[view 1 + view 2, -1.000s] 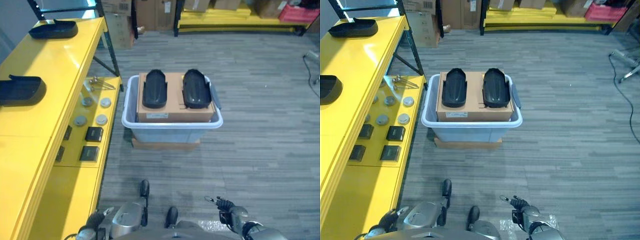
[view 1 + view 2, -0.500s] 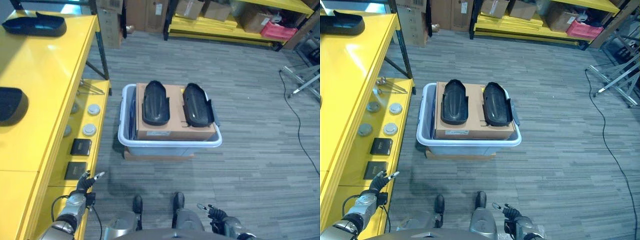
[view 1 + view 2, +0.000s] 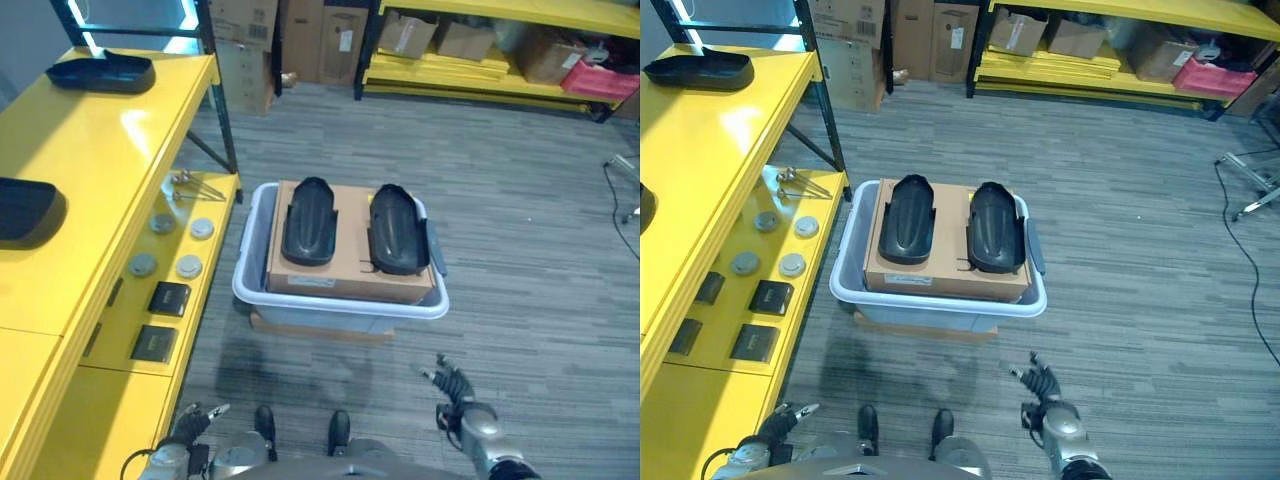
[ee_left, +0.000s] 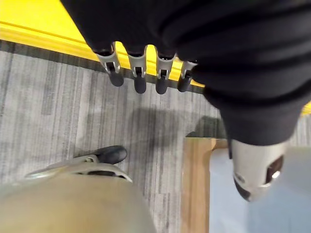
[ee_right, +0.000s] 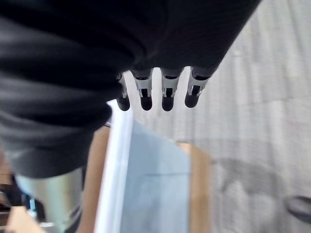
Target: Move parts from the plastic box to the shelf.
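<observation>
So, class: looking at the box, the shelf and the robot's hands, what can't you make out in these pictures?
- Inside of the plastic box: hidden under the cardboard box carrying two black parts.
- Black part on the yellow shelf: cut by the head view's left edge.
- Small discs on the lower shelf level: too small to identify.
- Left hand, right hand: both empty.

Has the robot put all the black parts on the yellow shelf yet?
Not yet. Two black parts already lie on the yellow shelf. The left hand and right hand are open, empty. Two more parts wait on the cardboard in the plastic box.
</observation>
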{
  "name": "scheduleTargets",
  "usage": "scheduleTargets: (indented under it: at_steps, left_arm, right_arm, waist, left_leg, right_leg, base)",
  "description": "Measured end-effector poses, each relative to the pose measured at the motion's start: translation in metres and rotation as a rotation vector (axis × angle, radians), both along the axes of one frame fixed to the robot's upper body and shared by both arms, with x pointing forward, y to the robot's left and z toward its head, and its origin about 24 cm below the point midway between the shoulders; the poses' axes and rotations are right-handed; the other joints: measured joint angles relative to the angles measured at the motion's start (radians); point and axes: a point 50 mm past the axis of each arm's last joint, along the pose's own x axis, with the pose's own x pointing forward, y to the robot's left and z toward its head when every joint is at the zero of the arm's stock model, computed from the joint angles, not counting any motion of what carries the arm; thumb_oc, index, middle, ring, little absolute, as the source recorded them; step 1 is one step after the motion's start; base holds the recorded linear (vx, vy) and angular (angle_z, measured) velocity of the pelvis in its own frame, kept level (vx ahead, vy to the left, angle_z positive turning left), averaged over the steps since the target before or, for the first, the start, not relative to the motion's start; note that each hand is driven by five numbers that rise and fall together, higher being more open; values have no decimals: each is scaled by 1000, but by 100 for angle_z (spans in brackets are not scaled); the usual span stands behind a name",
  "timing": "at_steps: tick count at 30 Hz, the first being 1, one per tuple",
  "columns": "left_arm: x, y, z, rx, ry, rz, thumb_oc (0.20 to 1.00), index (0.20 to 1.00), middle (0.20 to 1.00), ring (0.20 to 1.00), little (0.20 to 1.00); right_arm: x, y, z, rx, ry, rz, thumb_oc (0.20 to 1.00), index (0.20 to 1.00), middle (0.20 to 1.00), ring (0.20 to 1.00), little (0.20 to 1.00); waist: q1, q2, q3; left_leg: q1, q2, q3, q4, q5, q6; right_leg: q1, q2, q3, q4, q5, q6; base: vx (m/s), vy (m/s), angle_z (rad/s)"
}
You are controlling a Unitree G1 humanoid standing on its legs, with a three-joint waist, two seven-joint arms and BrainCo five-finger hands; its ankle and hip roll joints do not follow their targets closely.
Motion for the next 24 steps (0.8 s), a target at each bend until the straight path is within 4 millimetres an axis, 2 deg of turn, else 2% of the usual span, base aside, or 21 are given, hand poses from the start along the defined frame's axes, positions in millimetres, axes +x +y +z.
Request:
scheduleTargets:
  at_steps: [3, 6, 12, 17, 19, 21, 24]
  left_arm:
    - [3, 10, 4, 23, -12, 8, 1000, 1000, 1000, 1000, 1000]
    - [8, 10, 7, 16, -40, 13, 1000, 1000, 1000, 1000, 1000]
    - [18, 9, 11, -7, -80, 4, 1000, 1000, 1000, 1000, 1000]
    - [34, 3, 14, -10, -91, -54, 1000, 1000, 1000, 1000, 1000]
    - [36, 3, 15, -9, -91, -60, 1000, 1000, 1000, 1000, 1000]
    - [50, 3, 19, -7, -115, -92, 1000, 1000, 1000, 1000, 1000]
    - [60, 2, 24, -5, -139, -108, 1000, 1000, 1000, 1000, 1000]
  right_arm:
    - [21, -14, 35, -56, -147, -25, 1000, 1000, 1000, 1000, 1000]
    - [27, -26, 62, -152, -202, 18, 1000, 1000, 1000, 1000, 1000]
    - [36, -46, 80, -225, -187, 13, 1000, 1000, 1000, 1000, 1000]
    - [82, -62, 122, -312, -230, -18, 1000, 1000, 1000, 1000, 1000]
    - [92, -63, 135, -323, -267, -35, 1000, 1000, 1000, 1000, 1000]
    - [118, -75, 170, -322, -336, -129, 1000, 1000, 1000, 1000, 1000]
    - [131, -81, 195, -320, -376, -187, 1000, 1000, 1000, 1000, 1000]
  waist:
    - [-19, -22, 18]
    - [-30, -19, 33]
    - [-32, -18, 51]
    - [-3, 4, 121]
    - [18, 18, 133]
    - [53, 46, 172]
    - [68, 64, 219]
  left_leg:
    - [-19, 5, 1, -5, 25, 4]
    - [-14, 4, 4, -28, 40, 11]
    - [-10, 8, 1, -26, 51, 13]
    - [-26, 10, -9, -26, 60, 9]
    - [-38, 11, -13, -26, 64, 7]
    - [-91, 10, -29, -26, 87, 11]
    - [-108, 8, -39, -26, 99, 13]
  right_leg:
    - [-20, 8, 3, 0, 10, 0]
    - [-25, 8, 6, 0, 20, 9]
    - [-20, 14, 1, 4, 25, 3]
    - [-32, 16, -9, 0, 29, -1]
    - [-41, 16, -15, 0, 29, -1]
    - [-88, 17, -29, 6, 45, -11]
    - [-98, 16, -39, 6, 51, -12]
  base:
    - [22, 3, -2]
    - [51, -12, -3]
    - [40, -54, -1]
    - [-18, -36, 6]
    - [-57, -39, 8]
    - [-90, -12, 19]
    - [-31, 13, 18]
